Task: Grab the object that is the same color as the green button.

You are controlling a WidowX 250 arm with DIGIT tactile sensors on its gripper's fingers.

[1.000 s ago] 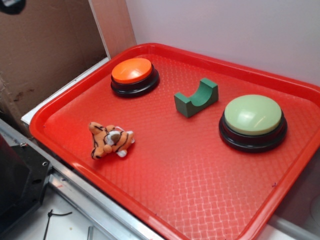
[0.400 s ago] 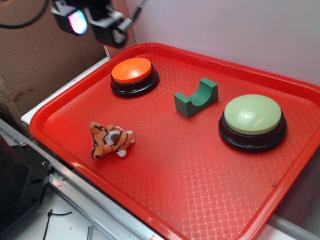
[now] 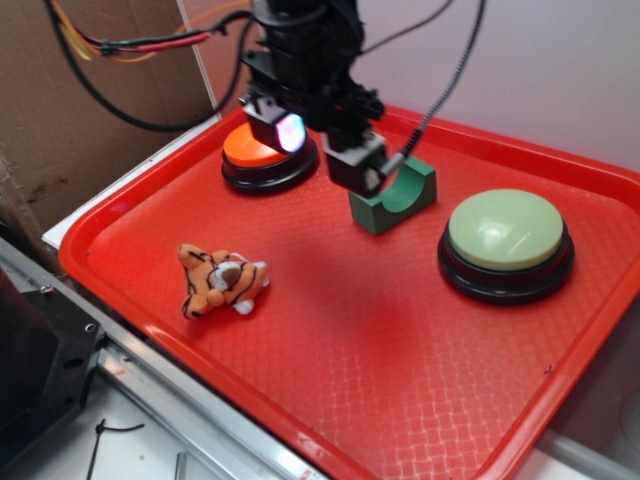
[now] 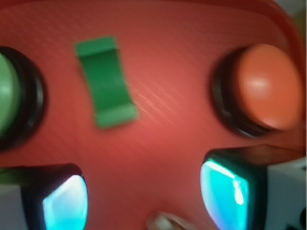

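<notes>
Exterior view: a red plastic tray (image 3: 380,400) with a textured floor is carrying four items. The dark green notched block (image 3: 395,200) is sitting on the tray floor near the far middle, notch facing up, between the two buttons and touching neither. The pale green dome button (image 3: 506,232) on its black base is standing to the right of the block, nearer the tray's right edge. The orange button (image 3: 250,155) on a black base is standing toward the far left corner and is partly covered by the arm. A small plush tiger (image 3: 222,281) is lying on its side at the left front of the tray, well apart from the rest.

The hand (image 3: 322,150) is hanging above the tray floor between the orange button and the green block, its two fingers spread apart and holding nothing. The finger on the right in this view is overlapping the block's near-left end; whether it is touching cannot be told. The other finger's pad (image 3: 288,130) is glowing with coloured light. Cables are running up from the arm toward the cardboard wall (image 3: 90,130) at the left.

Wrist view, blurred: the green block (image 4: 105,81) is lying ahead of the hand on the tray floor (image 4: 168,124), left of centre. The orange button (image 4: 261,88) is showing at the right and a slice of the green button (image 4: 7,93) at the left edge. Two pads (image 4: 225,189) glowing cyan are standing wide apart at the bottom corners, with nothing between them.
</notes>
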